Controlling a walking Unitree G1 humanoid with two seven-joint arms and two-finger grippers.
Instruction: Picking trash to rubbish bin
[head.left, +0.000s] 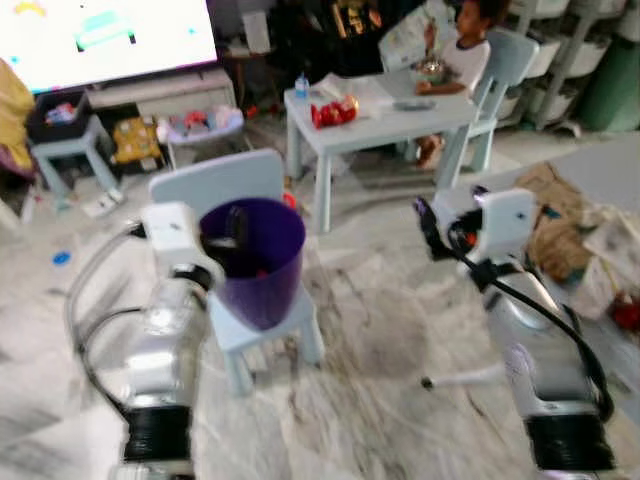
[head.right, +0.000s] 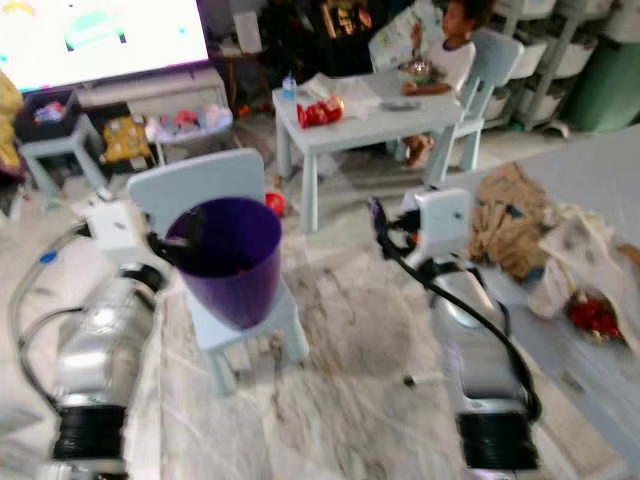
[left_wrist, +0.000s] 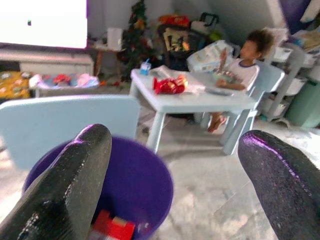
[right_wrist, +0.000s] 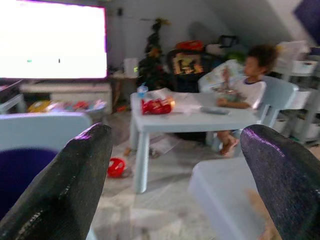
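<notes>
trash here looks to be the red snack packet lying on the pale blue worktop across the room, with a small red ball-like thing on the marble floor beneath the worktop's near edge; a red scrap already lies at the bottom of the purple rubbish bin. the bin sits on a small pale blue chair directly in front of the left end effector, whose fingers are spread wide with one dipping over the rim and nothing between them, a pose that suits dropping items straight in. the right end effector is raised and aimed toward the worktop, its two black fingers also wide apart and empty, which reads as being readied for the next pickup rather than carrying anything. a person sits at the far side of the worktop, so any reach there would need care. a heap of crumpled brown and white material lies on a grey table top to the right, with a smaller red item just beside it; whether these count as rubbish cannot be told.
</notes>
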